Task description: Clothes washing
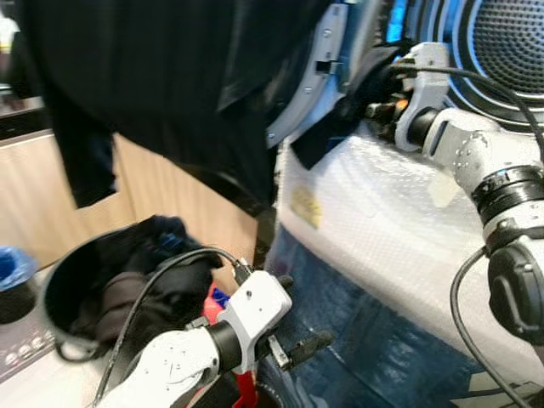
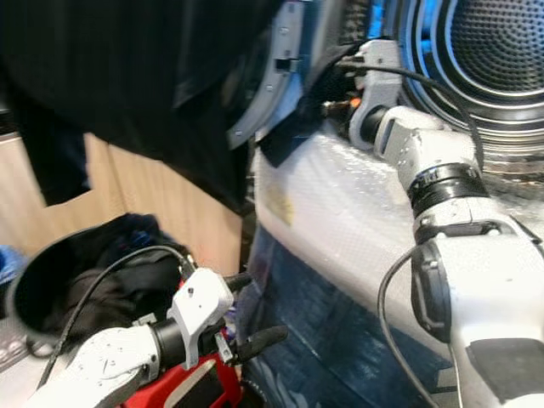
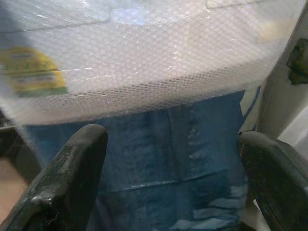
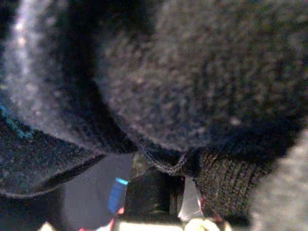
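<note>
Loading looks barely begun: the right end effector [image 1: 374, 109], clamped on a dark garment [image 1: 170, 93], lifts it beside the washer drum [image 2: 497, 42], while the left end effector [image 1: 297, 319] hangs spread beside the still-full basket [image 1: 64, 285].

Washer drum [image 1: 510, 42] at right, garment [image 1: 170, 76] hanging left, basket [image 1: 68, 289] of clothes below it

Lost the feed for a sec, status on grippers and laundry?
Right gripper buried in black garment by washer door. Left gripper open, empty, low beside basket. Bubble-wrapped washer front close ahead.
</note>
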Controlling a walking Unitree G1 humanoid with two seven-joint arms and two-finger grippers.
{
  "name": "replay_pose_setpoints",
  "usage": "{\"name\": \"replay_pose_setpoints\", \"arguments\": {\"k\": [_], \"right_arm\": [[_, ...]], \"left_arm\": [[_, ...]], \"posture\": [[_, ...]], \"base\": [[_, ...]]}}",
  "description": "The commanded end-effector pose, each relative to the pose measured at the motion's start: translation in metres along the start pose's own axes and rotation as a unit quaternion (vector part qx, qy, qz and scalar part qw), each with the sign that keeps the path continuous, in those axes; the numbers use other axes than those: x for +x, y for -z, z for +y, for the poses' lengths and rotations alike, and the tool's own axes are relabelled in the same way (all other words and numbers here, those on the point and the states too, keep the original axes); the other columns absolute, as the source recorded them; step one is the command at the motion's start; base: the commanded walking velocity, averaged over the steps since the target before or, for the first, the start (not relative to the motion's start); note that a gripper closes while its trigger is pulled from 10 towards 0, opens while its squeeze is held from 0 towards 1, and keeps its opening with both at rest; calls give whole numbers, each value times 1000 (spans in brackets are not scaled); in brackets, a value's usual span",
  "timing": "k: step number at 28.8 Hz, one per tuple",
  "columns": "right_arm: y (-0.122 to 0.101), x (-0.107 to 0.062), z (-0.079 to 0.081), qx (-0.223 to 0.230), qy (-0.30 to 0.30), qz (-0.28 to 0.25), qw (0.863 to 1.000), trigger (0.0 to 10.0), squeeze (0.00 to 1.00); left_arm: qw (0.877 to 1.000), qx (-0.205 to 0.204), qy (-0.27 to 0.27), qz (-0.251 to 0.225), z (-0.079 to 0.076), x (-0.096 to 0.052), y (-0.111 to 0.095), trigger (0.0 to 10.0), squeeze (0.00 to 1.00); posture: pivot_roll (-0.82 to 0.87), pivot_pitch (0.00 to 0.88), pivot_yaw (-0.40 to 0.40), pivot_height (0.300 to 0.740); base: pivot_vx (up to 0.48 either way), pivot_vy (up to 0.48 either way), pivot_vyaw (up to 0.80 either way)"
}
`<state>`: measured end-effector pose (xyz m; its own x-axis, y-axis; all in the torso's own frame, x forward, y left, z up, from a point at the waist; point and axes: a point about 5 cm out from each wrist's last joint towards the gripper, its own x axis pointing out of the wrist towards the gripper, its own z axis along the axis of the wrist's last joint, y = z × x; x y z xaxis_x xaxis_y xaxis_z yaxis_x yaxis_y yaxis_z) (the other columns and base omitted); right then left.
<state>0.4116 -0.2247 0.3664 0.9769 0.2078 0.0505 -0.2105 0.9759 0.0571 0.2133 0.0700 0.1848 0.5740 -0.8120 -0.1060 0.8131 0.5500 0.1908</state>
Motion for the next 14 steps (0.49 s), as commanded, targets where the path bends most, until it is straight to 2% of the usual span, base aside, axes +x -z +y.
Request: {"name": "replay_pose_setpoints", "arguments": {"k": [1,3,6,9,14], "right_arm": [[-14,1,9,-17,-24,-26,999,10000,0],[-13,1,12,-41,-59,-20,997,10000,0],[-7,0,18,-38,-123,1,992,10000,0],[-4,-1,25,-83,-187,19,979,10000,0],[-7,-1,26,-65,-182,10,981,10000,0]], "left_arm": [[1000,-5,1,2,-4,0,0,10000,0],[1000,-6,1,2,-4,-1,0,10000,0],[1000,-8,2,2,-5,-1,0,10000,0],[1000,-11,2,2,-6,0,0,10000,0],[1000,-16,3,0,-7,0,-1,10000,0]], "posture": [[90,0,-118,740],[87,0,-116,740],[86,0,-115,740],[79,0,-112,740],[75,0,-109,740]], "base": [[0,0,0],[0,0,0],[0,0,0],[0,0,0],[0,0,0]]}}
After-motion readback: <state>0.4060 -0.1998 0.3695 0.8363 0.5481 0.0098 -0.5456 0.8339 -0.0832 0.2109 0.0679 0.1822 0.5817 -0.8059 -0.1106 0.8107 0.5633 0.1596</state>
